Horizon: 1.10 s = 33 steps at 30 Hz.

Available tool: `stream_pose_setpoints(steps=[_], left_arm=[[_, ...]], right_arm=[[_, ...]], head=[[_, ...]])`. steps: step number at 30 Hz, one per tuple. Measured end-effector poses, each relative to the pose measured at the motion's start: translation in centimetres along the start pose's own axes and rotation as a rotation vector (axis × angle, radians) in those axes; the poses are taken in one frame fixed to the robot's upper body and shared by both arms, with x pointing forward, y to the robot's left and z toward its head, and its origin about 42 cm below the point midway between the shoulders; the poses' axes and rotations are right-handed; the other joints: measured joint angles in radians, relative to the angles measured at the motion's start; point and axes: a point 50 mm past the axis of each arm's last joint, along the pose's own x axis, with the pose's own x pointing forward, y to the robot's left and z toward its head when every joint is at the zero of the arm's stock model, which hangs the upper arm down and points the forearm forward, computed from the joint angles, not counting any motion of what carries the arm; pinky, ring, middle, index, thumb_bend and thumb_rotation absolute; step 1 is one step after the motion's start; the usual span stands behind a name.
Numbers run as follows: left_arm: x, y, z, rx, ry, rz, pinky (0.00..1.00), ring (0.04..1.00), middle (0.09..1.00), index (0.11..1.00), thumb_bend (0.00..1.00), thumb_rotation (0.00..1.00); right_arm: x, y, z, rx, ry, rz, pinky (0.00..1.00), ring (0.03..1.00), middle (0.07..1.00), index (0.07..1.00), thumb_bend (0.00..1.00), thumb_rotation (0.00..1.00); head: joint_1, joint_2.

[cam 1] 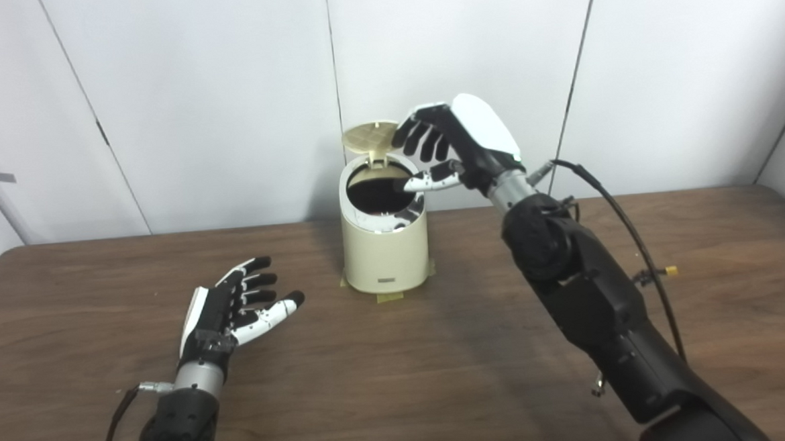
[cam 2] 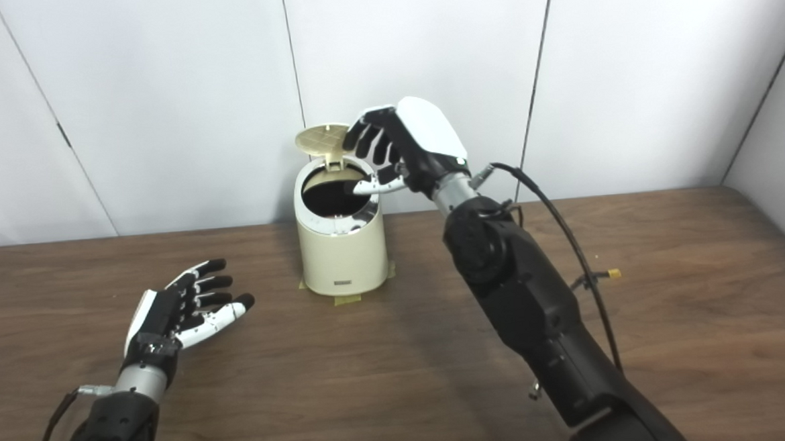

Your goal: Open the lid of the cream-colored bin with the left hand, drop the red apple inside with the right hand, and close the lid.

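Lid up, apple out of sight, closing left to do.

Left eye view: cream-colored bin (cam 1: 385,248) near worktop (cam 1: 441,379) back edge, lid (cam 1: 371,138) raised; right hand (cam 1: 449,143) over mouth, fingers spread, empty.
Right eye view: left hand (cam 2: 182,305) open, held apart; red apple unseen, presumably inside.

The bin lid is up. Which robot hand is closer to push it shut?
The right robot hand. It hovers open right beside the raised lid above the bin, while the left robot hand is held open above the table, well away.
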Motion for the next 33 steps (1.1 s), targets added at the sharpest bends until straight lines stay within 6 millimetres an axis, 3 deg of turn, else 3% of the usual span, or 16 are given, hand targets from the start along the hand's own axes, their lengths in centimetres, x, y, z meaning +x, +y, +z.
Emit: stream_pose_setpoints(steps=[2,7,10,11,13,14,16,18,22,26,33], left_arm=[[0.2,0.2,0.3,-0.001,-0.007,0.006,0.69,0.751,0.789,0.824,0.62,0.28],[1.0,1.1,1.3,-0.024,-0.027,0.027,0.79,0.742,0.769,0.832,0.56,0.38],[1.4,1.6,1.9,-0.047,-0.041,0.034,0.76,0.739,0.784,0.827,0.54,0.40],[1.6,1.6,2.1,-0.055,-0.044,0.031,0.74,0.738,0.790,0.829,0.53,0.42],[2.0,1.5,2.5,-0.054,-0.052,0.023,0.73,0.730,0.787,0.824,0.49,0.46],[2.2,1.4,2.6,-0.050,-0.052,0.014,0.71,0.731,0.790,0.825,0.47,0.49],[2.9,1.3,3.0,-0.044,-0.055,-0.003,0.71,0.737,0.798,0.828,0.45,0.53],[3.6,1.4,3.7,-0.038,-0.069,-0.025,0.76,0.806,0.865,0.886,0.44,0.67],[5.1,1.9,5.2,0.007,-0.102,-0.072,0.84,0.877,0.911,0.916,0.49,0.76],[6.4,2.5,7.4,0.020,-0.153,-0.081,0.91,0.921,0.935,0.920,0.48,0.77],[8.6,2.4,10.9,-0.016,-0.218,-0.102,0.92,0.940,0.940,0.916,0.47,0.81]], right_arm=[[-1.3,0.4,-0.6,0.066,0.041,-0.006,0.36,0.419,0.484,0.561,0.50,0.00],[-4.6,1.9,-1.8,0.208,0.169,-0.014,0.40,0.426,0.517,0.496,0.51,0.00],[-5.8,2.1,-2.0,0.273,0.217,-0.024,0.40,0.407,0.508,0.551,0.51,0.00],[-6.1,2.1,-2.0,0.299,0.225,-0.030,0.42,0.476,0.491,0.538,0.51,0.00],[-6.6,1.7,-1.8,0.352,0.235,-0.046,0.47,0.568,0.613,0.509,0.50,0.12],[-7.0,1.7,-1.7,0.376,0.238,-0.046,0.52,0.631,0.678,0.642,0.53,0.29],[-7.7,1.9,-1.7,0.418,0.244,-0.041,0.57,0.691,0.736,0.721,0.55,0.42],[-9.0,2.6,-2.2,0.454,0.277,-0.031,0.67,0.790,0.826,0.808,0.59,0.67],[-12.2,3.9,-3.5,0.506,0.359,-0.018,0.73,0.852,0.879,0.857,0.57,0.83],[-14.5,3.8,-4.2,0.598,0.409,-0.044,0.82,0.911,0.935,0.898,0.58,0.96],[-16.9,4.1,-5.1,0.749,0.452,-0.047,0.91,0.938,0.931,0.901,0.62,1.00]], head=[[-0.003,-0.002],[-0.002,-0.005],[-0.002,-0.008],[-0.002,-0.008],[-0.002,-0.008],[-0.003,-0.009],[-0.005,-0.011],[-0.011,-0.012],[-0.014,-0.014],[-0.015,-0.014],[-0.011,-0.021]])
